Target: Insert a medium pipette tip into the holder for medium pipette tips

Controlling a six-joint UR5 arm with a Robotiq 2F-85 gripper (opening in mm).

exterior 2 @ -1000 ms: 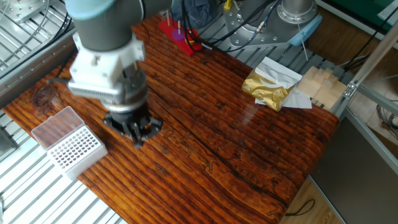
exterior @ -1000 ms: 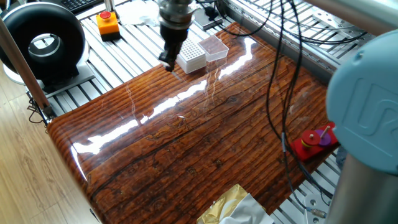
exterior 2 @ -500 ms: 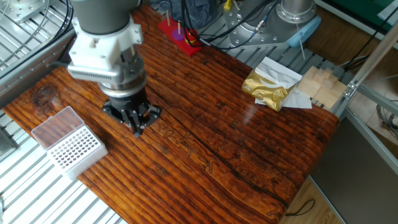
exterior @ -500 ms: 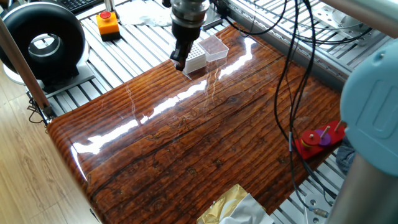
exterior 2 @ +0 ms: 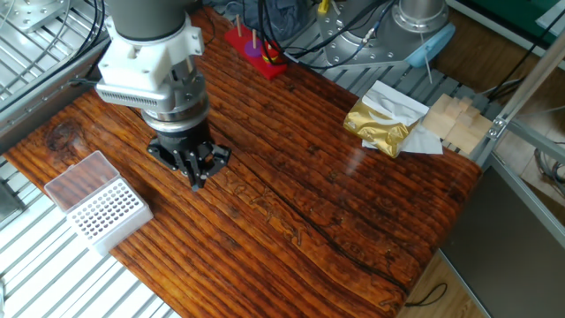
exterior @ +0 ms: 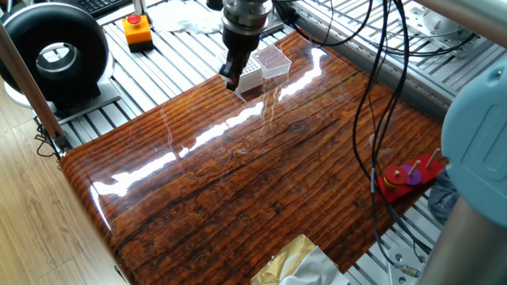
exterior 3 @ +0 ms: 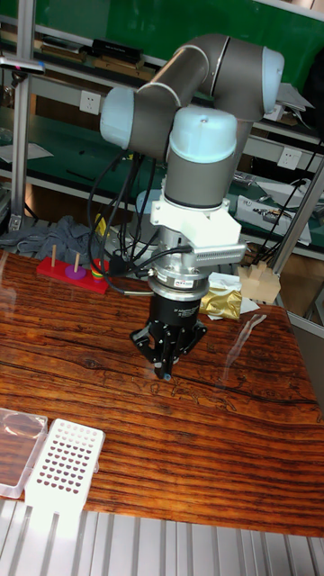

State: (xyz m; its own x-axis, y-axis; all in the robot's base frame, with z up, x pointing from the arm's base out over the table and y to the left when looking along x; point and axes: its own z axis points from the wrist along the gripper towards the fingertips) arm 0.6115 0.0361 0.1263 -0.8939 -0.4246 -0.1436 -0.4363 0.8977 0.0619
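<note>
**benchbot_fan:** Tall fixed view is the most useful one here imo. The gripper [exterior 3: 166,367] points straight down over bare wood, fingers [exterior 3: 160,356] pinched together to a point. There's a tiny bluish speck right at the fingertips, which could be the medium pipette tip, but it's way too small for me to swear to it. So: fingers drawn in tight, and whether they're actually clamping the tip I can't tell.

**ur5_tinkerer:** Same from the other fixed view, the gripper [exterior 2: 196,179] looks closed up and nothing readable pokes out below it. The holder for medium pipette tips [exterior 2: 107,212] sits off to one side of the fingers, near them but clearly apart, with that clear lid [exterior 2: 81,178] lying right beside it.

**benchbot_fan:** Yep, and in one fixed view the gripper [exterior: 232,79] partly hides the holder for medium pipette tips [exterior: 251,76], so that angle is no help for alignment. In the tall view the holder [exterior 3: 63,466] is down and to the side of the fingers, lots of open holes.

**ur5_tinkerer:** My read: this is the carry step, between pickup and insertion. Next it needs to travel sideways until the fingertips are over one free hole, keep dead vertical, then go down slowly. A slight offset would probably land on the grid between holes.
</note>
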